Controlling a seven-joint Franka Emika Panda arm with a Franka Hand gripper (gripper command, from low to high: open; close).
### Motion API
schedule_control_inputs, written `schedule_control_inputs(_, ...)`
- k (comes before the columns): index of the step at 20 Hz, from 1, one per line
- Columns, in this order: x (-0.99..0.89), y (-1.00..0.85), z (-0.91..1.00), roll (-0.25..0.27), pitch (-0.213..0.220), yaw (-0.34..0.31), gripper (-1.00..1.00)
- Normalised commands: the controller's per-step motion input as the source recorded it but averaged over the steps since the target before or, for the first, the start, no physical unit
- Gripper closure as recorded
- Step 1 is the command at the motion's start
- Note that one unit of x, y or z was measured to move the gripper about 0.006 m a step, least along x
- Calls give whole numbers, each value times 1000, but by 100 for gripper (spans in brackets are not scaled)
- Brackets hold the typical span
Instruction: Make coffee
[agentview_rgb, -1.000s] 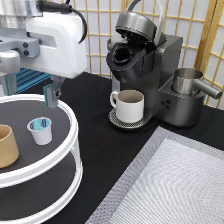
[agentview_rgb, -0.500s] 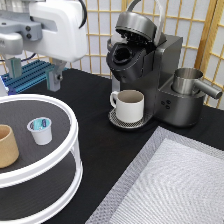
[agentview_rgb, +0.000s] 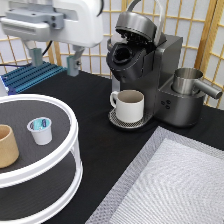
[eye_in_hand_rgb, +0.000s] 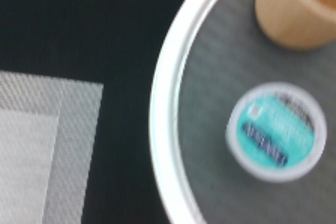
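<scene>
Above the round tray (agentview_rgb: 70, 125), I see my gripper (agentview_rgb: 54, 60) spread wide, empty; centre off to one side of the coffee pod (agentview_rgb: 40, 130) (eye_in_hand_rgb: 276, 131), clear of the tan cup (agentview_rgb: 7, 146).

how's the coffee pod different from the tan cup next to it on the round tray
The coffee pod is white with a blue foil top sealing it; the tan cup is open-topped. The pod is clearly smaller and shorter than the cup. Both stand upright on the round tray, apart from each other, untouched by the open gripper above.

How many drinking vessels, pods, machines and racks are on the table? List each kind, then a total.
Cups: 2 (mug, tan cup)
Pods: 1 (pod)
Machines: 1 (coffee maker)
Racks: 1 (blue rack)
Total: 5
</scene>
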Motion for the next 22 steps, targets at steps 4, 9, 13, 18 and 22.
schedule_control_inputs(4,-409,-314,-484,-18,-75,-29,-100)
schedule_control_inputs(9,-539,-285,-589,0,-103,-7,-100)
schedule_control_inputs(13,-599,83,-509,-1,-133,8,-100)
schedule_control_inputs(18,-511,58,-355,-8,-131,29,-100)
schedule_control_inputs(22,-169,-498,-15,5,-95,7,-100)
